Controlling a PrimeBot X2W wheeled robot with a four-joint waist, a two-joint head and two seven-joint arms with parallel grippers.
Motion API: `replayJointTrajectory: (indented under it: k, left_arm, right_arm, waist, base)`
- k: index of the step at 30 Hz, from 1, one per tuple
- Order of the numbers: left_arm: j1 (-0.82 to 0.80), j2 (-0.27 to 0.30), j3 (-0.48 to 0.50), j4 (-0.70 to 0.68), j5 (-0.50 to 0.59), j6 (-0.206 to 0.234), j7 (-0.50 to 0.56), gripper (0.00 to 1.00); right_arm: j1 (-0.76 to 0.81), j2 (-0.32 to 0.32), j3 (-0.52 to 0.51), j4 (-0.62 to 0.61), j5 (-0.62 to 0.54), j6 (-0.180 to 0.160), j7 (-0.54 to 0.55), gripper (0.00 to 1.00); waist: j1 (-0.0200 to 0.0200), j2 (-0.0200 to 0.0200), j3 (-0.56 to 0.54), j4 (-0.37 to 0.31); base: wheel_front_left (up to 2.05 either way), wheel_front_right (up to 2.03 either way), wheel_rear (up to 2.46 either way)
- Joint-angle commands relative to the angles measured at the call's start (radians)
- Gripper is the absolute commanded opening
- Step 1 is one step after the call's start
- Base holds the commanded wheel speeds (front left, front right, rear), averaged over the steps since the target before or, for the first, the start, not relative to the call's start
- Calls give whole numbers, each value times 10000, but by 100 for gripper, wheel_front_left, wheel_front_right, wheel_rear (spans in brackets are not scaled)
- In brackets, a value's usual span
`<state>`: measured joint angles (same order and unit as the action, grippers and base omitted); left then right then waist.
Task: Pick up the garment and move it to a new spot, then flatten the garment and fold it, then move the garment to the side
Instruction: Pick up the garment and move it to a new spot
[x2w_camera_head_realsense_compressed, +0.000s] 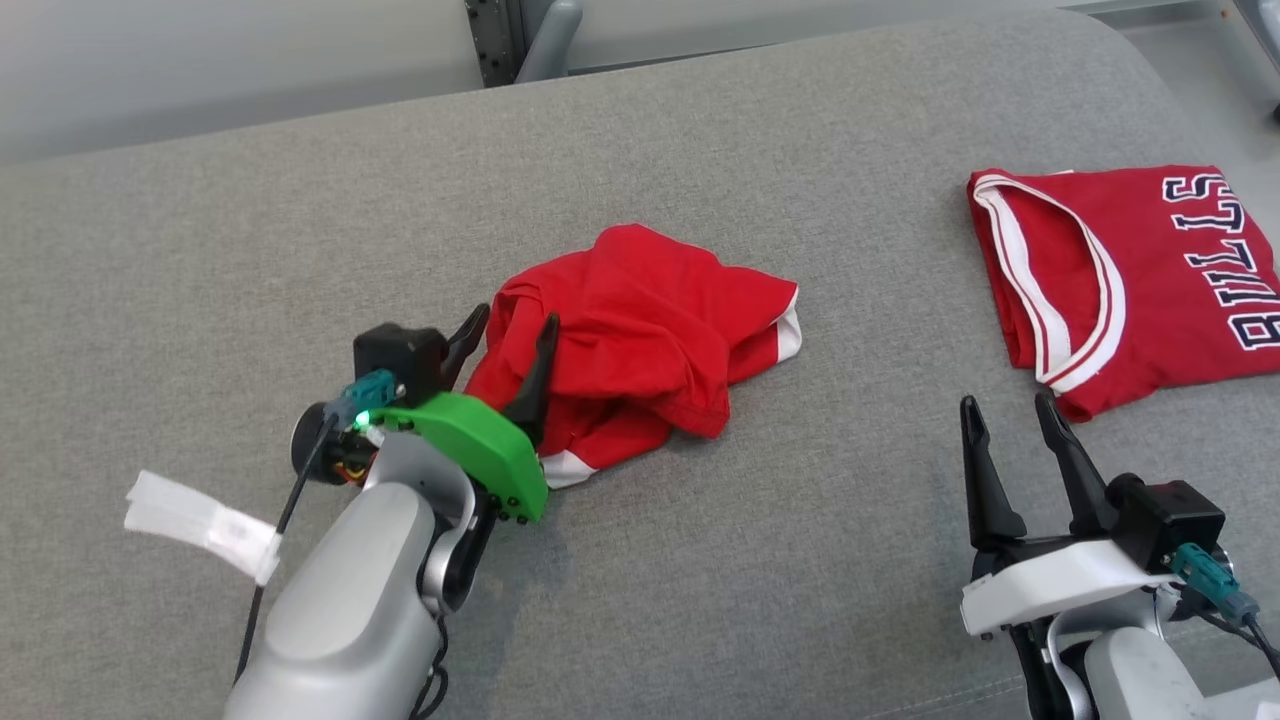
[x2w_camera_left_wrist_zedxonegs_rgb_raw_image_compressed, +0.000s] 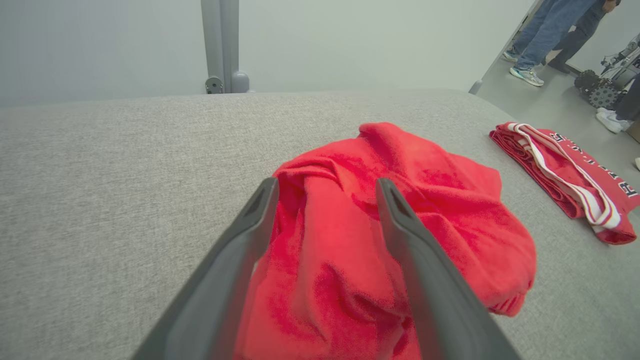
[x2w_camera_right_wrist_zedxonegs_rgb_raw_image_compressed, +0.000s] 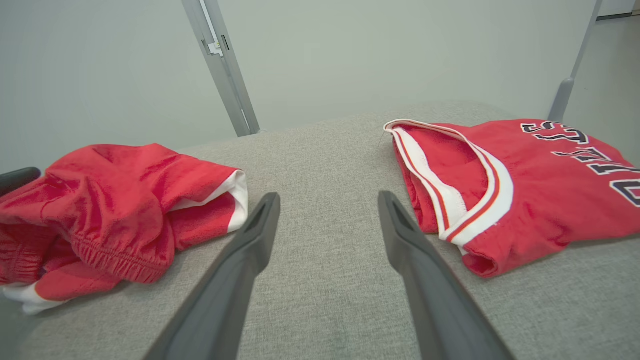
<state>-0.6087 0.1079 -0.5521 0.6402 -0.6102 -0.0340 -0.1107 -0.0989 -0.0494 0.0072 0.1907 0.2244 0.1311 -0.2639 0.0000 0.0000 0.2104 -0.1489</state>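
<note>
The left end effector (x2w_camera_head_realsense_compressed: 510, 345) stands spread wide, its dark fingers (x2w_camera_left_wrist_zedxonegs_rgb_raw_image_compressed: 250, 225) straddling the near edge of the crumpled red garment (x2w_camera_head_realsense_compressed: 650, 330); cloth lies between them, unpinched. The right end effector (x2w_camera_head_realsense_compressed: 1007, 420) is equally spread and holds nothing, hovering over bare grey fabric near a folded red jersey (x2w_camera_head_realsense_compressed: 1130, 280). The garment sits mid-counter (x2w_camera_head_realsense_compressed: 300, 250), well apart from the jersey. Behind are a pale wall, a grey post (x2w_camera_left_wrist_zedxonegs_rgb_raw_image_compressed: 220, 45) and a person's legs (x2w_camera_left_wrist_zedxonegs_rgb_raw_image_compressed: 545, 30).
</note>
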Motion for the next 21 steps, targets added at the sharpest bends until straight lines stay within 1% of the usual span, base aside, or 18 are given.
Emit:
replayJointTrajectory:
  k: [1, 4, 9, 11, 13, 14, 18, 21]
  left_arm:
    - [387, 218, -17, -306, 151, 117, -166, 100]
    - [1151, 602, -69, -1198, 355, 418, -537, 100]
    - [2582, 1135, -102, -2737, 795, 1131, -1074, 100]
    - [3205, 1224, -31, -3207, 886, 1400, -1254, 100]
    - [3679, 1436, 77, -3547, 1096, 1684, -1397, 100]
    - [3961, 1426, 215, -3676, 1046, 1800, -1461, 100]
    - [4921, 1480, 860, -4073, 1145, 2038, -1555, 100]
    - [5641, 1405, 1598, -4444, 1472, 2054, -1540, 100]
  right_arm:
    - [199, -24, -79, -34, -115, -8, 1, 100]
    - [384, -27, -212, -95, -173, -8, 1, 100]
    - [824, -28, -525, -215, -294, -8, 1, 100]
    - [1034, -27, -671, -284, -339, -8, 1, 100]
    - [1205, -25, -786, -379, -400, -8, 1, 100]
    - [1294, -27, -853, -429, -447, -8, 1, 100]
    - [1606, -27, -1093, -578, -610, -8, 1, 100]
    - [1774, -24, -1179, -668, -740, -8, 1, 100]
  waist:
    - [0, 0, -298, 106]
    - [0, 0, -542, 189]
    - [0, 0, -1002, 397]
    - [0, 0, -1204, 522]
    - [0, 0, -1350, 627]
    - [0, 0, -1423, 679]
    - [0, 0, -1686, 881]
    - [0, 0, -1815, 1030]
  base:
    - [0, 0, 0]
    - [0, 0, 0]
    - [0, 0, 0]
    - [0, 0, 0]
    - [0, 0, 0]
    - [0, 0, 0]
    - [0, 0, 0]
    - [0, 0, 0]
